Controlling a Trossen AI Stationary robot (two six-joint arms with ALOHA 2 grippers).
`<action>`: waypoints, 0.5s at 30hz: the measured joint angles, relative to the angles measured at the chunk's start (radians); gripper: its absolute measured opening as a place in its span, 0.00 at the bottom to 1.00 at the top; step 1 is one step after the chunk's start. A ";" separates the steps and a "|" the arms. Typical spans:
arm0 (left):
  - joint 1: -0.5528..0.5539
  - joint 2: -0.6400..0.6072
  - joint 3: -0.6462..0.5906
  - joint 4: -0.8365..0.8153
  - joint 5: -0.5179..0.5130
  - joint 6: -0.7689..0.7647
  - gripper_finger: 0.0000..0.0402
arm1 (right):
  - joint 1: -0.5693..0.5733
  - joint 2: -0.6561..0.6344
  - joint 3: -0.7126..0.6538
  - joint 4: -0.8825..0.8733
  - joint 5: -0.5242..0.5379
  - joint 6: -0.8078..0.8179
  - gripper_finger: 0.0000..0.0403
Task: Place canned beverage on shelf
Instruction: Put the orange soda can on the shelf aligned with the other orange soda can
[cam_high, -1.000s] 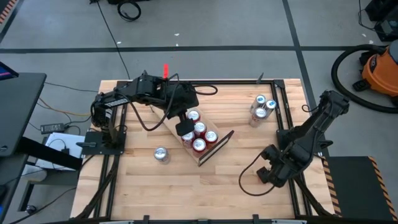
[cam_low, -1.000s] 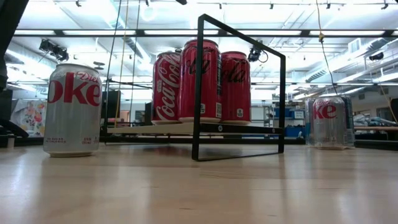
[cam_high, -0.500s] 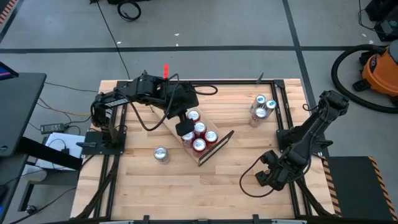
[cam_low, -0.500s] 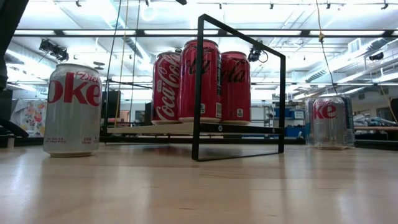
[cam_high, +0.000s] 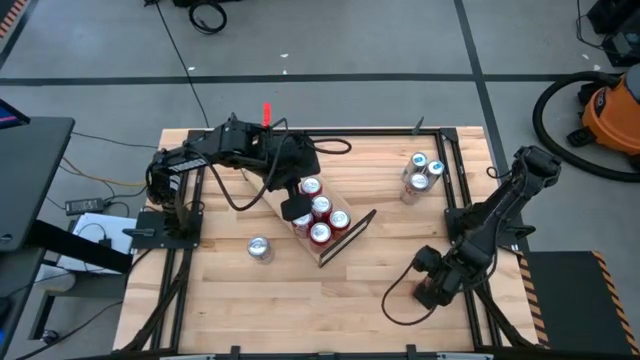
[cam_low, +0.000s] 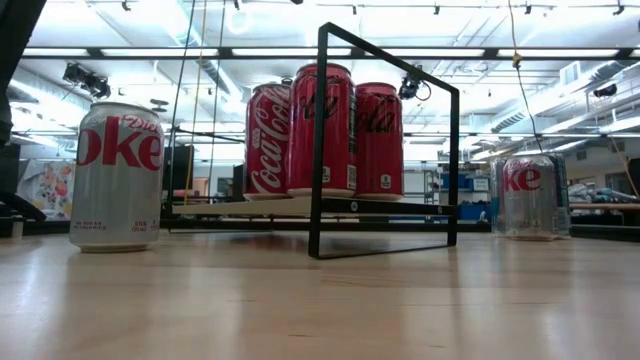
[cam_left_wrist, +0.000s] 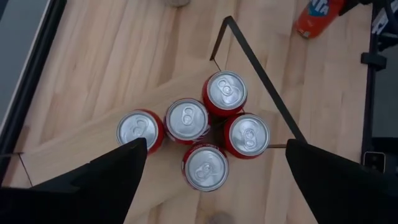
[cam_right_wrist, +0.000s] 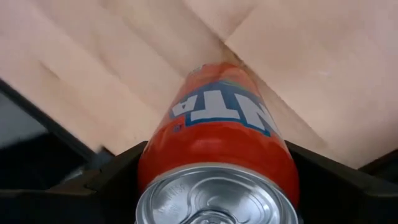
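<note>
Workshop floor and ceiling around a wooden table

A grey floor (cam_high: 400, 40) crossed by dark lines is seen; an orange vacuum (cam_high: 612, 112) is parked at one side, and a ceiling (cam_low: 500, 30) lined with strip lights is visible.

red cans (cam_left_wrist: 186, 119), silver diet coke can (cam_low: 117, 176), orange fanta can (cam_right_wrist: 217, 146).

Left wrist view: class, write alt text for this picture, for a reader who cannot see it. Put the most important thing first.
Five red cans stand upright, clustered on the light-wood shelf, seen from above between the left gripper's wide-open dark fingers. A thin black wire frame edges the shelf's end, and an orange can shows farther off.
</note>
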 joint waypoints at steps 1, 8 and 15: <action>0.000 0.000 0.000 0.001 0.000 0.009 0.99 | -0.011 0.000 0.000 0.001 -0.025 -0.048 0.86; 0.002 0.000 0.000 0.007 0.000 0.015 0.99 | -0.092 0.000 0.001 -0.011 -0.166 -0.312 0.86; 0.002 0.000 0.000 -0.038 0.000 0.016 0.99 | -0.147 0.000 0.084 -0.046 -0.045 -0.482 0.86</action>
